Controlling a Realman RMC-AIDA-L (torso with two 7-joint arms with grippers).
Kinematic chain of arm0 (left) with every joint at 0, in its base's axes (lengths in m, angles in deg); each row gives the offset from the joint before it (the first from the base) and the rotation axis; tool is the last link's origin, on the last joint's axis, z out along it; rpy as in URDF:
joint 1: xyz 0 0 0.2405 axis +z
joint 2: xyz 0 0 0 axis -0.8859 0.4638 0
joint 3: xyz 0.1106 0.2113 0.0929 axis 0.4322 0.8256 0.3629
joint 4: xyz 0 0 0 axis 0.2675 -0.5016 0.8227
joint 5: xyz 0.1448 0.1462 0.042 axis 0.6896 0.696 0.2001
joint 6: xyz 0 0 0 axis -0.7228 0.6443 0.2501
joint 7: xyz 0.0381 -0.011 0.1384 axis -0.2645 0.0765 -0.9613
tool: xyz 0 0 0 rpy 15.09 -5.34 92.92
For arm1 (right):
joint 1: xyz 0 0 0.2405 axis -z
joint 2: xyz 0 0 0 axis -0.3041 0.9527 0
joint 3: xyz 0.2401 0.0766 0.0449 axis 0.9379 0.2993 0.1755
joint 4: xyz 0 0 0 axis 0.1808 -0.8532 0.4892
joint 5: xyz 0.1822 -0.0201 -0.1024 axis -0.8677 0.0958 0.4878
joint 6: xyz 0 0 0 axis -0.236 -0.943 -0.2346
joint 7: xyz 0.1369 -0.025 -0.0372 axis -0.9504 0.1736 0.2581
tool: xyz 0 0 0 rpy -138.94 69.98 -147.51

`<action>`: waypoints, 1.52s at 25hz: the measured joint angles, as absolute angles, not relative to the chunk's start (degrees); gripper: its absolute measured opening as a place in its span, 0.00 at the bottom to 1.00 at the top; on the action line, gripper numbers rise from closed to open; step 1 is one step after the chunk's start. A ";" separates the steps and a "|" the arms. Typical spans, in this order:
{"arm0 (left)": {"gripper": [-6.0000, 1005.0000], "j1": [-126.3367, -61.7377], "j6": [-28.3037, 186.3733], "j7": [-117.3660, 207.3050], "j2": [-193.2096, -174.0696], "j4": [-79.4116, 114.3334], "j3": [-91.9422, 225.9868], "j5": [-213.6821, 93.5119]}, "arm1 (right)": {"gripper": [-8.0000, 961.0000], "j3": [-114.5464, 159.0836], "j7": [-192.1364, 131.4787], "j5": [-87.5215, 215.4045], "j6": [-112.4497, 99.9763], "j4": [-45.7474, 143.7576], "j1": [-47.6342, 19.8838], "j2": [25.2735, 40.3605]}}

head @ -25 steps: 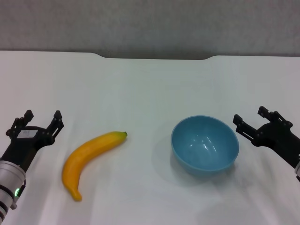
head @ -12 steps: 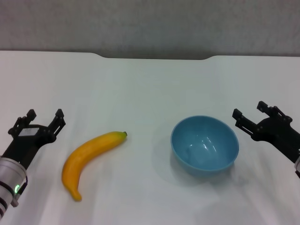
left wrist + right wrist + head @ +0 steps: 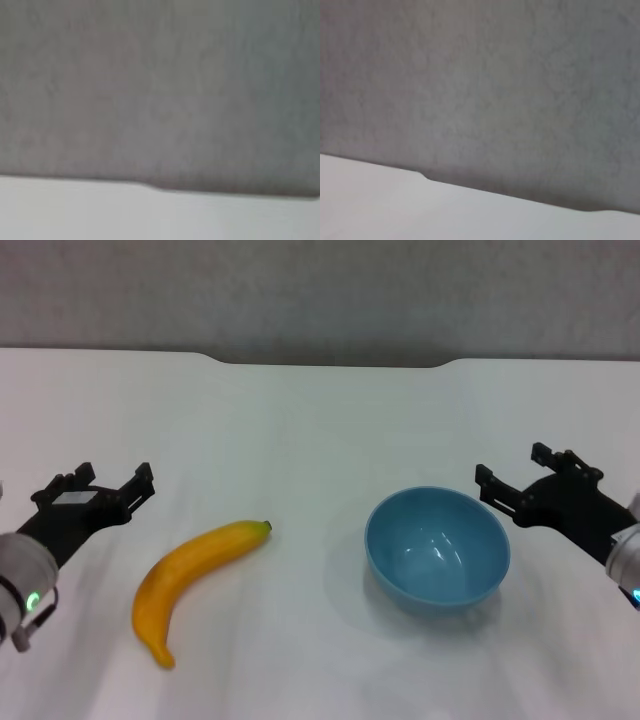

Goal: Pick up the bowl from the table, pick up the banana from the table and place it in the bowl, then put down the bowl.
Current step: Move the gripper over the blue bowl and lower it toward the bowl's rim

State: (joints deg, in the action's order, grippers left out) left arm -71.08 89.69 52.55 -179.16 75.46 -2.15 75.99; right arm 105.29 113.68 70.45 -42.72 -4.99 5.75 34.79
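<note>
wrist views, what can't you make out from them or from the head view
- Both wrist views: only wall and table edge; neither tool, banana nor bowl appears.
- Head view: bowl underside hidden by its own wall.
- Head view: banana underside hidden against the table.
- Head view: both arms cut off by the side edges.

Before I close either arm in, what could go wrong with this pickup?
1. The bowl is glossy and deep; the open right gripper sits just off its rim, so a thin rim pinch may slip or tip it.
2. The banana is curved and smooth; the open left gripper may roll it across the table.
3. Both wrist views show only wall and table edge, so neither helps with alignment.
</note>
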 joint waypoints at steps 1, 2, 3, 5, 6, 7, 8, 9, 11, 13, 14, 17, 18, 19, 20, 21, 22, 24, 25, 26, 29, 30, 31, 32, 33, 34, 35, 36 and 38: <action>0.81 -70.18 85.16 51.78 -179.45 78.57 -4.41 77.80 | 0.90 105.32 111.92 72.19 -41.46 -6.70 6.10 34.80; 0.81 -69.32 80.50 50.60 -179.89 81.58 -6.46 79.20 | 0.90 105.34 110.18 73.98 -40.37 -8.16 6.36 34.80; 0.81 -68.49 76.26 49.15 -180.36 84.36 -8.33 80.21 | 0.90 105.34 105.63 78.84 -37.17 -11.70 7.01 34.77; 0.81 -67.38 69.29 45.11 -181.90 88.86 -11.64 80.93 | 0.90 105.27 103.35 81.40 -35.61 -13.21 7.31 34.76; 0.81 -67.05 66.53 43.25 -182.70 90.39 -13.08 80.99 | 0.89 105.19 100.67 84.29 -34.02 -14.89 7.69 34.73; 0.81 -66.79 62.48 40.46 -183.75 92.41 -14.97 80.96 | 0.89 105.07 97.72 87.44 -32.30 -16.84 8.08 34.74; 0.81 -66.75 59.87 38.64 -184.44 93.84 -16.32 80.83 | 0.89 104.98 94.86 90.41 -30.99 -18.53 8.49 34.73; 0.81 -66.87 55.67 36.69 -184.99 95.51 -17.71 80.37 | 0.89 104.89 91.70 93.89 -29.64 -20.42 8.94 34.72; 0.81 -67.75 49.71 34.99 -185.19 97.47 -19.27 79.21 | 0.89 104.73 84.38 100.86 -27.93 -23.81 9.83 34.70; 0.81 -69.07 44.49 33.83 -184.99 98.06 -20.62 78.24 | 0.89 104.77 77.07 107.16 -27.48 -26.29 10.53 34.64; 0.81 -69.48 43.21 33.12 -185.05 98.10 -21.45 78.11 | 0.89 104.97 72.86 110.83 -27.52 -27.22 10.68 34.54; 0.80 -69.33 42.06 32.06 -185.25 98.18 -22.48 77.85 | 0.89 106.46 57.96 122.70 -28.72 -28.94 10.07 33.58; 0.80 -69.13 42.07 31.97 -185.26 98.20 -22.60 77.77 | 0.89 107.50 51.73 127.78 -30.09 -29.19 9.38 33.19; 0.80 -68.97 42.11 31.96 -185.26 98.20 -22.68 77.76 | 0.89 108.77 46.52 132.24 -31.82 -29.27 8.63 33.01; 0.80 -68.90 42.16 31.94 -185.27 98.24 -22.76 77.75 | 0.88 110.93 40.17 138.28 -34.56 -29.17 7.44 32.98; 0.80 -68.86 42.18 31.93 -185.27 98.25 -22.83 77.75 | 0.88 112.97 34.86 143.62 -37.65 -29.04 6.37 33.11; 0.80 -68.92 42.18 31.92 -185.28 98.27 -22.88 77.77 | 0.88 115.41 29.78 149.12 -40.88 -28.90 5.17 33.48; 0.80 -69.13 42.19 31.83 -185.29 98.35 -22.91 77.93 | 0.88 119.28 20.92 159.46 -46.59 -28.85 2.88 34.29; 0.80 -69.20 42.18 31.77 -185.30 98.39 -22.92 78.00 | 0.88 120.70 16.79 164.11 -48.74 -28.85 1.68 34.55; 0.80 -69.27 42.19 31.73 -185.30 98.47 -22.92 78.05 | 0.88 121.48 13.05 168.84 -50.84 -28.85 0.52 34.68; 0.80 -69.33 42.40 31.69 -185.31 98.59 -22.89 78.15 | 0.88 122.53 5.90 177.81 -56.03 -29.00 -2.26 34.71; 0.80 -69.33 42.48 31.69 -185.32 98.59 -22.89 78.16 | 0.88 122.92 3.66 180.39 -57.97 -29.13 -3.21 34.75; 0.80 -69.33 42.58 31.68 -185.33 98.60 -22.92 78.18 | 0.88 123.21 1.56 182.56 -59.80 -29.25 -3.98 34.81; 0.80 -69.33 42.58 31.68 -185.33 98.60 -22.92 78.18 | 0.88 123.36 -0.26 183.91 -61.13 -29.19 -4.67 34.79; 0.80 -69.37 42.61 31.67 -185.34 98.62 -22.93 78.23 | 0.88 123.43 -1.97 185.17 -62.46 -29.01 -5.46 34.78; 0.80 -69.39 42.62 31.67 -185.35 98.63 -22.94 78.26 | 0.88 123.50 -3.90 186.69 -64.02 -28.74 -6.44 34.74; 0.80 -69.39 42.62 31.67 -185.35 98.63 -22.94 78.26 | 0.87 123.63 -5.51 188.52 -65.69 -28.38 -7.60 34.72; 0.80 -69.45 42.62 31.64 -185.35 98.64 -22.95 78.28 | 0.87 123.77 -7.26 190.71 -67.59 -27.93 -9.01 34.72; 0.80 -69.57 42.63 31.38 -185.36 98.64 -22.96 78.31 | 0.87 123.99 -9.73 194.22 -70.17 -26.40 -11.35 34.78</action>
State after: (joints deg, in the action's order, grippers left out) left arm -69.57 42.63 31.38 -185.36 98.64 -22.96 78.31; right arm 123.99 -9.73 194.22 -70.17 -26.40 -11.35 34.78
